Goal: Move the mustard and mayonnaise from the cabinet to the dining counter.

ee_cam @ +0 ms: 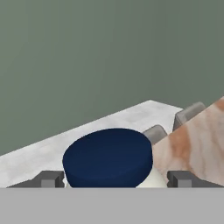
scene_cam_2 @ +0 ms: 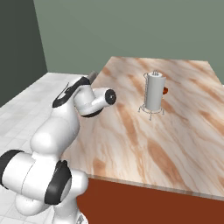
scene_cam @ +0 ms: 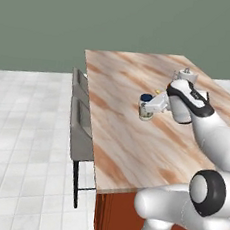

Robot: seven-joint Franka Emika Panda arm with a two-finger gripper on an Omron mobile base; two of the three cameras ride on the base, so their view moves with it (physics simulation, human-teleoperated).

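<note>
Two dark finger tips (ee_cam: 48, 178) stand at the bottom of the hand view, one at the lower left and one at the lower right, with the mayo jar (ee_cam: 109, 158) between them; the pincer (ee_cam: 114, 179) is spread wide, and whether the tips press the jar or only flank it I cannot tell. The jar's dark blue lid sits low in the middle of that view, a sliver of white body showing beneath it. In the left base view the jar (scene_cam: 147, 107) is at centre frame, right at the end of the arm, over the desk (scene_cam: 129, 138); whether it rests on the marble or hangs just above it is unclear. The pincer (scene_cam: 149, 106) there is at the jar, its jaws hard to make out. A small yellow bit (scene_cam: 158, 92) shows just behind the jar, too small to name. Two grey chairs (scene_cam: 80, 128) stand along the desk's left edge in that view. In the right base view a paper-towel roll (scene_cam_2: 154, 91) stands upright in a wire holder in the upper middle of the desk (scene_cam_2: 166, 144), with something small and reddish (scene_cam_2: 165, 90) just behind it.
</note>
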